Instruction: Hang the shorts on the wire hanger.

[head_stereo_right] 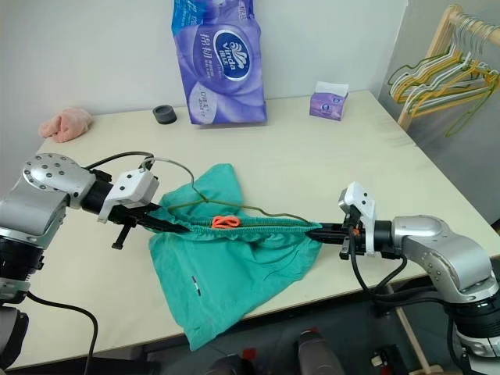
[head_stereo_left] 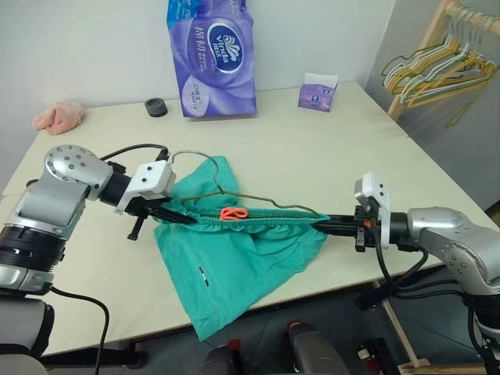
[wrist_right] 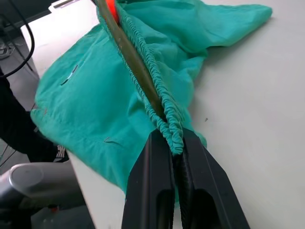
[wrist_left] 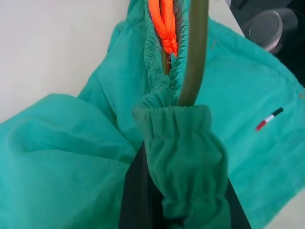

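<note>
Teal shorts (head_stereo_left: 234,258) stretch between both hands; left hand (head_stereo_left: 190,218) and right hand (head_stereo_left: 322,224) each pinch the waistband.

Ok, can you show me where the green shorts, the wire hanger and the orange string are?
shorts (head_stereo_left: 234,266): left eye view, on the flat leg fabric.
wire hanger (head_stereo_left: 205,157): left eye view, on the curved hook.
orange string (wrist_left: 164,21): left wrist view, on the knotted cord inside the waistband.
</note>
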Tool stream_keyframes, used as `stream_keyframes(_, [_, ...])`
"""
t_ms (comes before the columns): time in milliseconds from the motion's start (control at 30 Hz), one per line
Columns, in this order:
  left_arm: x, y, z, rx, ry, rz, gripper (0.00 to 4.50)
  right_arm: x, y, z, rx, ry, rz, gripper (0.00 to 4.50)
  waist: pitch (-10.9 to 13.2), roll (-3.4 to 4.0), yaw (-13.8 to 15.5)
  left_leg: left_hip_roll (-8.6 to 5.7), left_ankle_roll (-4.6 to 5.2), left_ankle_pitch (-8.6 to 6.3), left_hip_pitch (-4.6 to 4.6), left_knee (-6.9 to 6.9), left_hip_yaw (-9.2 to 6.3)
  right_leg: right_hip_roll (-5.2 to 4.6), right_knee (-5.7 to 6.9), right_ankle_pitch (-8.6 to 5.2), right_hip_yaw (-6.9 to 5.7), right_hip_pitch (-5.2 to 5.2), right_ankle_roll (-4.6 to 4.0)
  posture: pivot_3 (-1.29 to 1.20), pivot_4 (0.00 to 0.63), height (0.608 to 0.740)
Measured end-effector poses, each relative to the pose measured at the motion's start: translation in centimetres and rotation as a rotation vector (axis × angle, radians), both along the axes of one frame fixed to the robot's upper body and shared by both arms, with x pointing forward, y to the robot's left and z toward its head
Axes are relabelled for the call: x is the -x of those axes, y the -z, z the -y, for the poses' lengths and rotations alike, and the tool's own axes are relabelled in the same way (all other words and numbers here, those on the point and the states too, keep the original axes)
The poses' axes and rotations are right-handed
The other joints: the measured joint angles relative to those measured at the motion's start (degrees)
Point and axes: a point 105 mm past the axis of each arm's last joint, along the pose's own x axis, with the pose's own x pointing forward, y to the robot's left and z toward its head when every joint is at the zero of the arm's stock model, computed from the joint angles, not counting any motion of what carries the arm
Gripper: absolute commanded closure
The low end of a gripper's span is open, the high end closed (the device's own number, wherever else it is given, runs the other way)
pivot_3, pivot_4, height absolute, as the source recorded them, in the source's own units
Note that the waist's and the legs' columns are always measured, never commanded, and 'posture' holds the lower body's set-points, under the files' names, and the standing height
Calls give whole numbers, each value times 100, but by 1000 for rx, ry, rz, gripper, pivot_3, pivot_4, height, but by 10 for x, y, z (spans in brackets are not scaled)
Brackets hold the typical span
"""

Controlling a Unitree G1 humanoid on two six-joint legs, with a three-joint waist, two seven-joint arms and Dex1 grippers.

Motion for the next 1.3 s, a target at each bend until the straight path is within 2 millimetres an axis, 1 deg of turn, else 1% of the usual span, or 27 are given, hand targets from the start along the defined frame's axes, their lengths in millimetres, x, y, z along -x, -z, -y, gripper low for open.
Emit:
stream_keyframes(167, [-5,10,-5,-79,-2,38,4500,5,-4,-1,26,-26,16,4479,0,-1,18,0,0,0,0,0,2,0,-1,0,0,0,0,-241,109,740])
stream_keyframes(333, [-10,11,-6,-143,18,103,4500,11,-6,-2,74,-71,51,4479,0,-1,28,-1,0,0,1,0,4,0,-1,0,0,0,0,-242,109,740])
stream_keyframes(467, [-14,11,-7,-168,11,134,4500,9,-3,-6,142,-91,123,4479,0,-1,23,0,0,0,1,0,4,1,-1,0,-1,0,1,-245,108,740])
stream_keyframes(533, [-15,12,-11,-167,-10,129,4500,7,-2,-10,151,-81,133,4479,1,-1,14,1,0,0,1,0,3,2,0,0,-1,-1,1,-245,107,740])
stream_keyframes(600, [-16,14,-14,-170,-30,116,4500,8,2,-14,144,-74,116,4479,0,-1,20,1,0,0,-1,0,1,2,0,0,-2,-1,1,-232,107,740])
stream_keyframes(700, [-17,15,-16,-176,-45,105,4500,16,10,-18,100,-80,38,4479,1,-1,34,1,0,0,-2,0,2,2,-1,0,-2,-1,0,-228,111,740])
stream_keyframes(733, [-16,15,-16,-177,-42,108,4500,18,9,-17,85,-78,25,4479,1,-2,39,0,0,0,-2,1,2,2,-1,0,-2,0,0,-229,111,740])
stream_keyframes(833, [-16,16,-15,-180,-18,128,4500,19,-1,-13,36,-59,25,4479,1,-2,49,0,0,0,0,2,1,1,-2,0,-2,2,1,-228,112,740])
stream_keyframes(967, [-15,18,-14,-179,-6,149,4500,24,-2,-10,38,-65,7,4479,1,-2,44,2,1,0,0,1,0,2,-1,0,-2,1,0,-232,110,740])
stream_keyframes(1067, [-17,18,-14,-190,1,175,4500,27,-7,-12,73,-90,55,4479,2,-1,43,2,1,0,0,1,1,2,-1,0,-2,0,1,-233,111,740])
stream_keyframes(1167, [-21,16,-17,-206,-20,195,4500,23,-15,-17,113,-100,142,4479,2,-1,41,2,0,0,0,1,0,4,-1,0,-4,0,1,-236,111,740])
stream_keyframes(1233, [-22,16,-21,-208,-51,179,4500,18,-13,-23,126,-86,169,4479,1,-2,32,4,1,0,1,0,0,6,-1,0,-4,0,1,-235,111,740])
stream_keyframes(1300, [-21,19,-26,-199,-104,128,4500,9,-6,-28,113,-50,165,4479,1,-1,20,5,1,0,0,0,1,8,0,0,-3,-1,1,-236,112,740])
